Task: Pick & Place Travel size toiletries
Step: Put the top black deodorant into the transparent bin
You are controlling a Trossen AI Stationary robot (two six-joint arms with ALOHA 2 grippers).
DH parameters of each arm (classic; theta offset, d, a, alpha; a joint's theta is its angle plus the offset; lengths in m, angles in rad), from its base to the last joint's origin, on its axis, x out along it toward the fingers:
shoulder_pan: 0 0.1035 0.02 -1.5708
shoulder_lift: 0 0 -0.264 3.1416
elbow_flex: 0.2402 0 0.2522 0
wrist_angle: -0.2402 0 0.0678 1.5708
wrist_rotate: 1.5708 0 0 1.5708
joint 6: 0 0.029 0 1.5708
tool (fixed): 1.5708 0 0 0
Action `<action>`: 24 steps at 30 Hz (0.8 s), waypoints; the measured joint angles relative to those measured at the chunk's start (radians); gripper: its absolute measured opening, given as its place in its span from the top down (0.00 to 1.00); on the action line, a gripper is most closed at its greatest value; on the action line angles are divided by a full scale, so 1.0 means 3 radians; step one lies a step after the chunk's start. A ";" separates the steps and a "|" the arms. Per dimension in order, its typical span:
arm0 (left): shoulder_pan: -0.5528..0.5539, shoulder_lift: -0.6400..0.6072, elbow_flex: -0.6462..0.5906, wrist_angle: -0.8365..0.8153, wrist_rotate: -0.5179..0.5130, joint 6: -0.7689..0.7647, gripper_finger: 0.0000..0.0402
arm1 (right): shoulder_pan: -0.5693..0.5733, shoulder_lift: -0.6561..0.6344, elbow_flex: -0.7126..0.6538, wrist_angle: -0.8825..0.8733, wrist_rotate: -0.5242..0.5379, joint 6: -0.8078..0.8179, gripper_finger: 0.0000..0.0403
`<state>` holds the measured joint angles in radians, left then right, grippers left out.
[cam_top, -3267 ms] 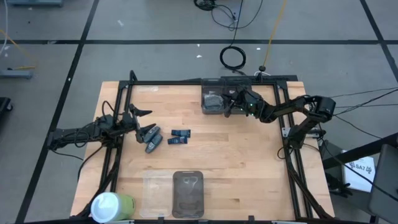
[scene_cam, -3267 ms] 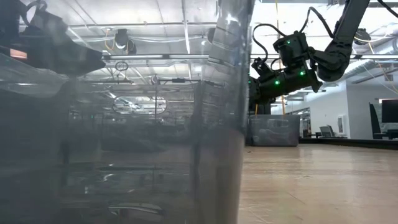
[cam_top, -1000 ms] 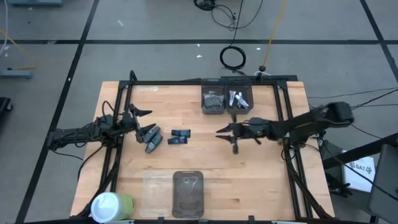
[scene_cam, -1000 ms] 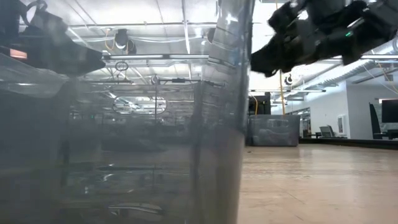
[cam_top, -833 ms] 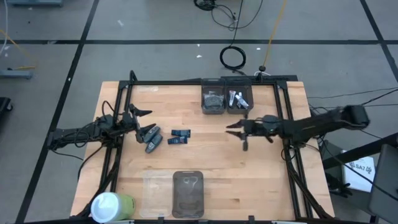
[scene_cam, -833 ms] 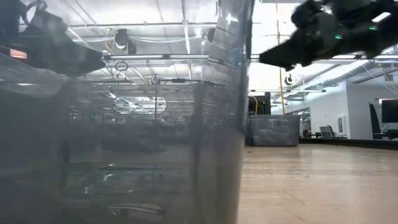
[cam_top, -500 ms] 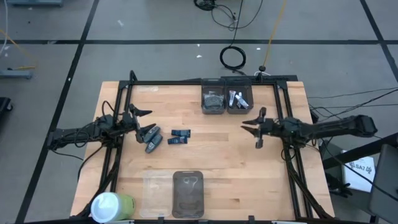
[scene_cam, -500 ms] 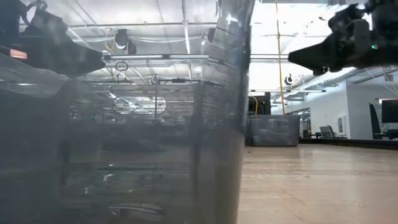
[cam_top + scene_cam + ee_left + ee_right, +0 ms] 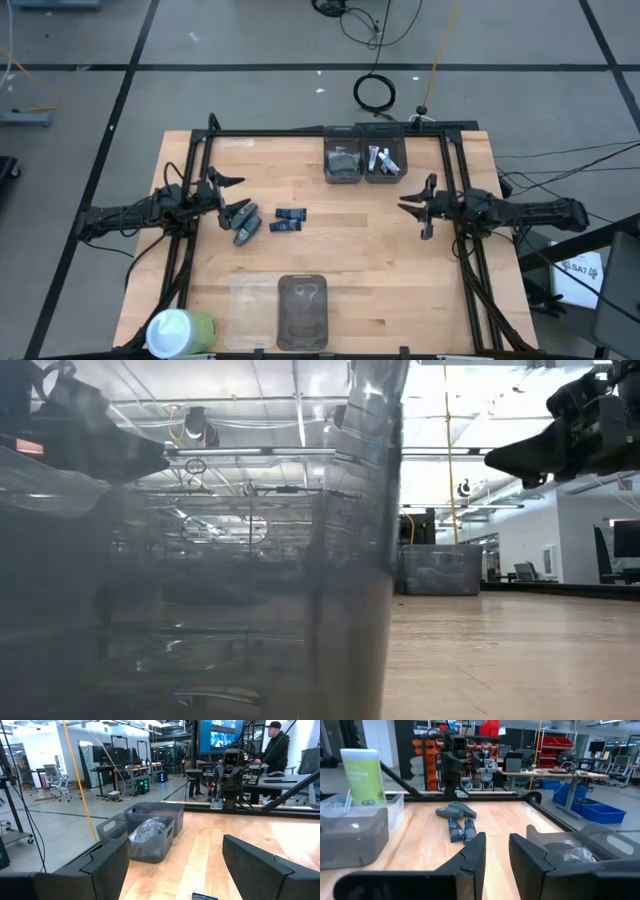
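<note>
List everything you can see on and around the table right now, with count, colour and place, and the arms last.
Dark blue packs: two, dark blue, side by side left of the table's middle.
Grey bottles: two, grey, clustered just left of the packs, by the left gripper.
Far bins: two, dark see-through, side by side at the far edge; one holds dark packets, the other white tubes.
Near bins: two, one clear and one dark, at the near edge.
Cylinder: one, white and green, near left corner.
Person: one, dark clothing, in the room beyond.
Left gripper: open, beside the grey bottles.
Right gripper: empty, over the table's right side.
</note>
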<state>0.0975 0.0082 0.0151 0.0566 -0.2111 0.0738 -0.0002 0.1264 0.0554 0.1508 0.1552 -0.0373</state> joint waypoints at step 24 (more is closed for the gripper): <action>0.0000 0.0000 0.0000 0.0000 0.0000 0.0000 0.23 | 0.0003 -0.0388 0.0019 -0.0356 -0.0439 0.0008 0.81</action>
<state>0.0975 0.0082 0.0151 0.0566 -0.2111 0.0738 0.0006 0.0101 0.0612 0.0441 0.0235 -0.0349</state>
